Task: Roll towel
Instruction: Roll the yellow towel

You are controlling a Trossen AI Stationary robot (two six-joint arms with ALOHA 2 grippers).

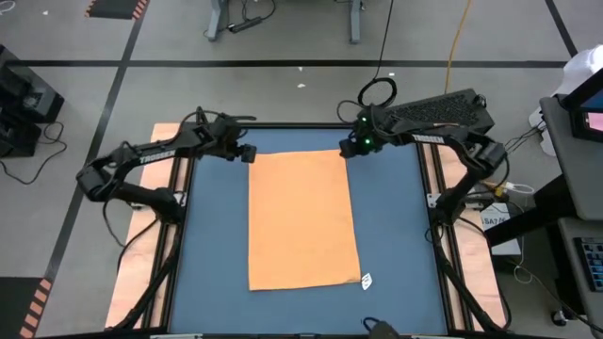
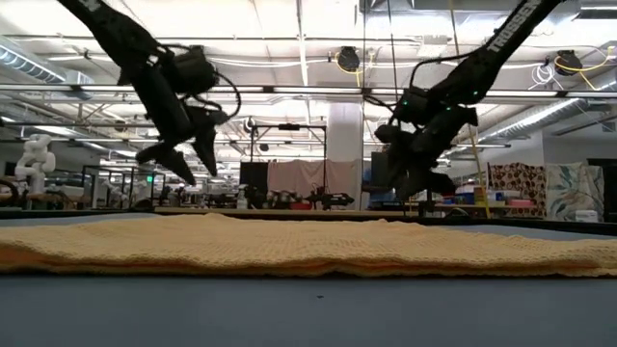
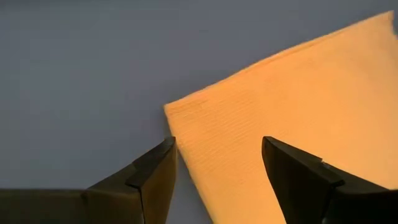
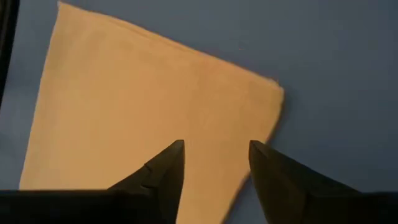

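The orange-yellow towel (image 1: pixel 301 221) lies flat on the blue mat (image 1: pixel 212 235) as a long rectangle running from the far edge toward the near edge. A small white tag (image 1: pixel 366 280) sticks out at its near right corner. My left gripper (image 1: pixel 249 153) hangs open just above the towel's far left corner (image 3: pixel 177 109), and the low view shows it clear of the cloth (image 2: pixel 183 164). My right gripper (image 1: pixel 349 146) hangs open above the far right corner (image 4: pixel 273 90), also clear of the cloth (image 2: pixel 419 183).
Bare blue mat lies on both sides of the towel. Metal rails (image 1: pixel 174 235) and wooden strips (image 1: pixel 132 273) border the mat to the left and right. A dark box (image 1: pixel 438 108) and a coiled cable (image 1: pixel 377 91) sit beyond the far edge.
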